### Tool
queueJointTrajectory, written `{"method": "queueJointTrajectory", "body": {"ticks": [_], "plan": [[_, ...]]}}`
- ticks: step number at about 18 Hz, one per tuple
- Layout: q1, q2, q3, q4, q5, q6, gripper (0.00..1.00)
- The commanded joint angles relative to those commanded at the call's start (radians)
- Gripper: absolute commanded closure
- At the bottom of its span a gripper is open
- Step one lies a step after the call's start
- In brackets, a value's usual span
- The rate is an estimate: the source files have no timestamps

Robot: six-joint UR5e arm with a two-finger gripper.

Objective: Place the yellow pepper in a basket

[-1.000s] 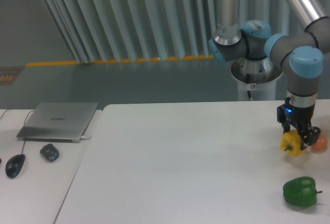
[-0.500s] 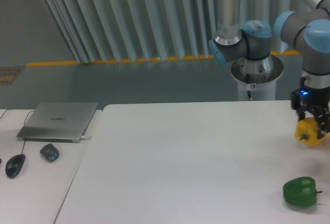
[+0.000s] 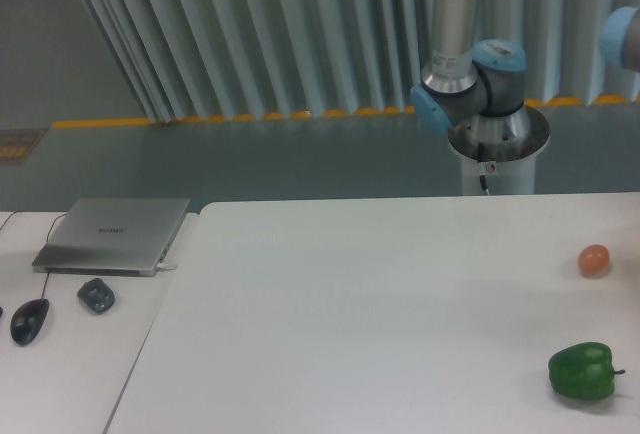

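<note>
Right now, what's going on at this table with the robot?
The arm is swung off to the right, and its gripper and the yellow pepper are both out of view. On the table a green pepper and a small orange ball lie apart near the right edge. No basket is visible.

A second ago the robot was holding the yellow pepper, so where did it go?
The end effector carried the yellow pepper up and to the right, out of the picture; neither shows now. That uncovered the small orange ball on the table. The green pepper, laptop and mouse stayed put.
</note>
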Motion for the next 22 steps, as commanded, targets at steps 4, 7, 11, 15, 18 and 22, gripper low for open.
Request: {"method": "queueJointTrajectory", "body": {"ticks": [4, 7, 11, 15, 18, 22], "plan": [[0.026, -0.026, -0.011, 0.043, 0.0, 0.048, 0.37], [0.037, -0.055, -0.02, 0.075, 0.0, 0.057, 0.37], [0.037, -0.087, -0.04, 0.144, 0.002, 0.062, 0.28], [0.035, -0.092, -0.051, 0.163, 0.002, 0.065, 0.06], [0.035, -0.092, -0.055, 0.163, 0.002, 0.065, 0.0], [0.034, -0.086, -0.054, 0.164, 0.012, 0.104, 0.0]]}}
